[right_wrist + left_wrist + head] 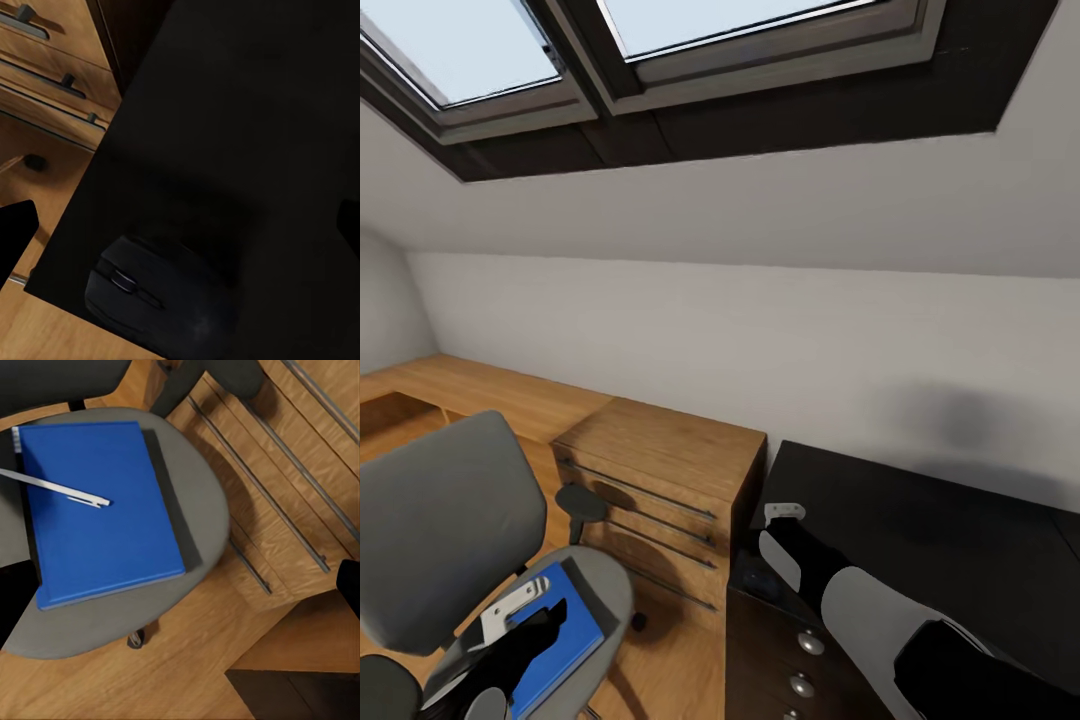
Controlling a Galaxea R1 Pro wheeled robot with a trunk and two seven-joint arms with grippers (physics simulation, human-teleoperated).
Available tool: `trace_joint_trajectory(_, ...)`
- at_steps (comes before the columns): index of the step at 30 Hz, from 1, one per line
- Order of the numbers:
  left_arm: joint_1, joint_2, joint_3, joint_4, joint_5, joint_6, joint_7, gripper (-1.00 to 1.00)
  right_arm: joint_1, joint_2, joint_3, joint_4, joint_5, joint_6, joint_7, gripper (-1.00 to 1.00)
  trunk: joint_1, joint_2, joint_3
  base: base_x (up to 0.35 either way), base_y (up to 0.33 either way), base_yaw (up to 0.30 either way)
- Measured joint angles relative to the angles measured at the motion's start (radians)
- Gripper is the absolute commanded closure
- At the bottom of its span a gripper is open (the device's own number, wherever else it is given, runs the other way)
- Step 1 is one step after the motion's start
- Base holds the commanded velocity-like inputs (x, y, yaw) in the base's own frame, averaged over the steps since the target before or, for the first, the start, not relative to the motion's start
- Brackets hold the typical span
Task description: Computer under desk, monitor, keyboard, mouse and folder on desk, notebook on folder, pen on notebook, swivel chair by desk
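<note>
Head view: the swivel chair stands at lower left on the wooden floor, its grey backrest toward the camera and its seat beside the light wooden drawer cabinet; the folder, bright blue, lies flat on the seat; the left gripper hangs over the folder's near part, and its fingers' state cannot be told from this angle; the right arm reaches over the near corner of the counter, a black surface with silver-knobbed drawers below; the right gripper sits above that corner, just beside the cabinet; a white sloped wall and two skylights rise behind.

Left wrist view: the folder covers most of the grey seat; a thin dark edge, possibly the notebook, shows along one long side beneath it, though it cannot be identified with certainty; the pen, slim and white, lies diagonally on the folder's top face; dark finger tips appear at two opposite edges of the frame, well apart, touching nothing, so the left fingers stand released; the cabinet's drawer fronts lie just beside the seat.

Right wrist view: the mouse, black and rounded, rests on the counter close to its corner edge; dark finger tips show at opposite frame edges, spread wide and clear of the mouse, so the right fingers stand released.
</note>
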Motion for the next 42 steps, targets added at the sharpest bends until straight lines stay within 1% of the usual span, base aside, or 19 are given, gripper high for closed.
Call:
trace_joint_trajectory(11, 0.000, 0.000, -0.002, 0.000, 0.000, 0.000, 0.000, -1.00, 0.000, 0.000, 0.002, -0.001, 0.000, -0.002, 0.000, -1.00, 0.000, 0.000, 0.000, 0.000, 0.000, 0.006)
trace_joint_trajectory(16, 0.000, 0.000, -0.002, 0.000, 0.000, 0.000, 0.000, -1.00, 0.000, 0.000, 0.003, -0.001, 0.000, -0.002, 0.000, -1.00, 0.000, 0.000, 0.000, 0.000, 0.000, 0.185)
trace_joint_trajectory(20, 0.000, 0.000, -0.002, 0.000, 0.000, 0.000, 0.000, -1.00, 0.000, 0.000, 0.003, -0.001, -0.001, -0.002, 0.000, -1.00, 0.000, 0.000, 0.000, 0.000, 0.000, 0.068)
trace_joint_trajectory(42, 0.000, 0.000, -0.008, 0.001, -0.001, 0.003, -0.005, -1.00, 0.002, 0.000, 0.001, -0.002, 0.000, 0.000, 0.000, -1.00, 0.000, 0.000, 0.000, -0.020, 0.000, 0.003)
